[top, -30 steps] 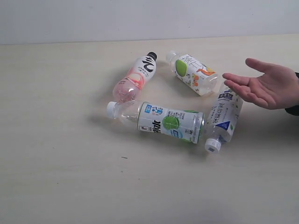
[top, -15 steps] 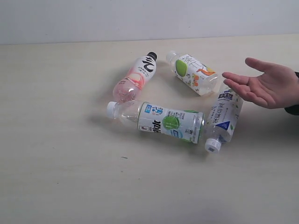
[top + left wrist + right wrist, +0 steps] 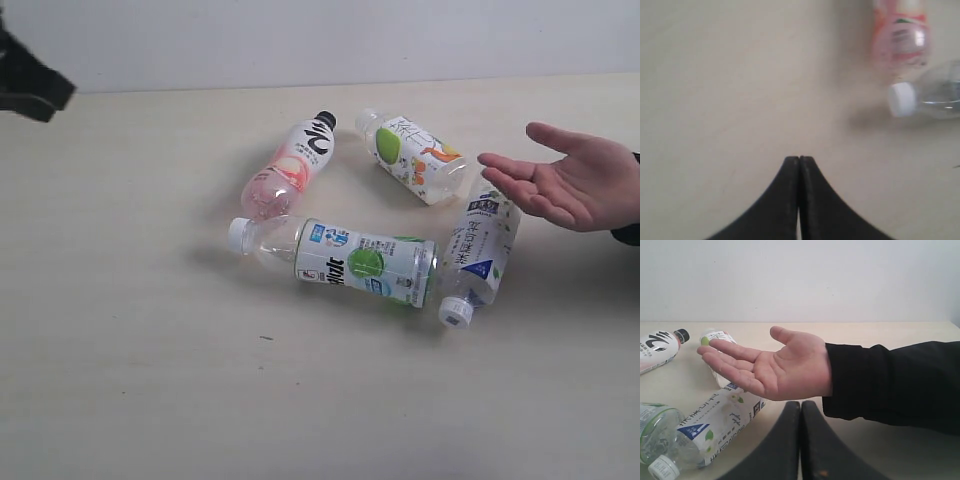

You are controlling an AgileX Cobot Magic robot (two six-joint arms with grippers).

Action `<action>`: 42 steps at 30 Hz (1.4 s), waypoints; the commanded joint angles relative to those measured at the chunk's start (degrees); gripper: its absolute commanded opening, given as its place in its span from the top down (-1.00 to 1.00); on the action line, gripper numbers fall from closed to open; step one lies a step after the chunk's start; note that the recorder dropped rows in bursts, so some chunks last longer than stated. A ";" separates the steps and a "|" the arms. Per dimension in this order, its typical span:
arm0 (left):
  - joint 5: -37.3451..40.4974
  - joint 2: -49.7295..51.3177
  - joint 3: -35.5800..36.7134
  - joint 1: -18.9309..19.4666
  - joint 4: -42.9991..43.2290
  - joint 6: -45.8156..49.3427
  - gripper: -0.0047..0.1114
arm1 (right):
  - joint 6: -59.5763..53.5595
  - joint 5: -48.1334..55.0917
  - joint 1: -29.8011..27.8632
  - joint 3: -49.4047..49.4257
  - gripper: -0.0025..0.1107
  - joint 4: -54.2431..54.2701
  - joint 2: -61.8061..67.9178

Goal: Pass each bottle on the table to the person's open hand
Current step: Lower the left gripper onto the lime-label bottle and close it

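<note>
Bottles, four in all, lie on their sides on the table; we see the blue-white one partly beneath the person's open hand, palm up. Our left gripper and right gripper each have jaws pressed together, empty, clear of every bottle.

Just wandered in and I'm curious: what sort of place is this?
Likely a lab test bench, not a home: a pale table against a blank wall, four drink bottles lying on it, and a person's open hand held out.
</note>
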 commanded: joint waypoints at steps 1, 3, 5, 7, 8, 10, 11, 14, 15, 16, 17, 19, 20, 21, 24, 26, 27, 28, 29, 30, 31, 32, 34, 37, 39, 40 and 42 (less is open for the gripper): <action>5.43 6.17 -8.91 -11.61 0.23 8.81 0.92 | -0.22 -0.50 -0.24 0.28 0.96 -0.21 -0.37; 9.86 10.26 -13.43 -16.47 0.26 14.17 0.92 | -0.22 -0.50 -0.24 0.28 0.96 -0.21 -0.37; 14.93 14.28 -17.65 -20.36 0.26 19.66 0.92 | -0.22 -0.50 -0.24 0.28 0.96 -0.21 -0.37; 18.56 18.24 -21.92 -22.94 0.38 23.72 0.92 | -0.22 -0.50 -0.24 0.28 0.96 -0.21 -0.37; 18.56 20.29 -23.74 -24.12 0.38 25.44 0.92 | -0.22 -0.50 -0.24 0.28 0.96 -0.21 -0.37; 18.56 23.90 -26.28 -25.87 0.53 29.34 0.92 | -0.22 -0.50 -0.24 0.28 0.96 -0.21 -0.37; 18.56 25.37 -27.19 -26.66 0.56 31.84 0.92 | -0.22 -0.50 -0.24 0.28 0.96 -0.21 -0.37; 18.56 28.85 -28.22 -28.05 0.74 40.34 0.92 | -0.22 -0.50 -0.24 0.28 0.96 -0.21 -0.37; 18.56 29.78 -28.22 -28.38 0.91 41.80 0.92 | -0.22 -0.50 -0.24 0.28 0.96 -0.21 -0.37; 18.56 30.64 -28.22 -28.47 1.03 41.97 0.89 | -0.22 -0.50 -0.24 0.28 0.96 -0.21 -0.37; 18.56 31.19 -28.22 -28.59 1.12 41.85 0.82 | -0.22 -0.50 -0.24 0.28 0.96 -0.21 -0.37; 18.55 32.46 -28.22 -28.59 1.12 41.46 0.59 | -0.22 -0.50 -0.24 0.28 0.96 -0.21 -0.37; 18.32 32.83 -28.22 -28.59 1.12 41.46 0.46 | -0.22 -0.50 -0.24 0.28 0.96 -0.21 -0.37; 17.50 32.97 -28.22 -28.59 1.27 41.46 0.29 | -0.22 -0.50 -0.24 0.28 0.96 -0.21 -0.37; 14.32 33.10 -28.22 -28.59 1.27 41.46 -0.29 | -0.22 -0.63 -0.24 0.28 0.96 -0.21 -0.37; 10.93 33.19 -28.22 -28.59 1.13 39.88 -0.60 | -0.22 -0.63 -0.24 0.28 0.96 -0.21 -0.37; 9.33 33.19 -28.22 -28.59 1.13 38.56 -0.70 | -0.22 -0.63 -0.24 0.28 0.96 -0.21 -0.37; 8.05 33.19 -28.22 -28.59 0.98 37.81 -0.76 | -0.22 -0.63 -0.24 0.28 0.96 -0.21 -0.37; 7.46 33.19 -28.22 -28.59 0.98 37.60 -0.79 | -0.22 -0.63 -0.24 0.28 0.96 -0.21 -0.37; 7.11 33.34 -28.22 -28.59 0.98 37.60 -0.79 | -0.22 -0.63 -0.24 0.28 0.96 -0.21 -0.37; 7.11 33.48 -28.22 -28.59 0.98 37.60 -0.79 | -0.22 -0.63 -0.24 0.28 0.96 -0.21 -0.37; 7.11 33.60 -28.22 -28.59 0.98 37.60 -0.79 | -0.22 -0.63 -0.24 0.28 0.96 -0.21 -0.37; 7.36 34.24 -28.22 -28.59 0.98 37.60 -0.79 | -0.22 -0.63 -0.24 0.28 0.96 -0.21 -0.37; 7.46 35.32 -28.22 -28.59 0.98 37.60 -0.79 | -0.22 -0.63 -0.24 0.28 0.96 -0.21 -0.37; 6.98 36.78 -28.22 -28.59 0.87 37.60 -0.79 | -0.22 -0.63 -0.24 0.28 0.96 -0.21 -0.37; 6.98 37.72 -28.22 -28.59 0.90 37.60 -0.79 | -0.22 -0.63 -0.24 0.28 0.96 -0.21 -0.37; 6.76 38.70 -28.22 -28.59 0.90 37.60 -0.79 | -0.22 -0.63 -0.24 0.28 0.96 -0.21 -0.37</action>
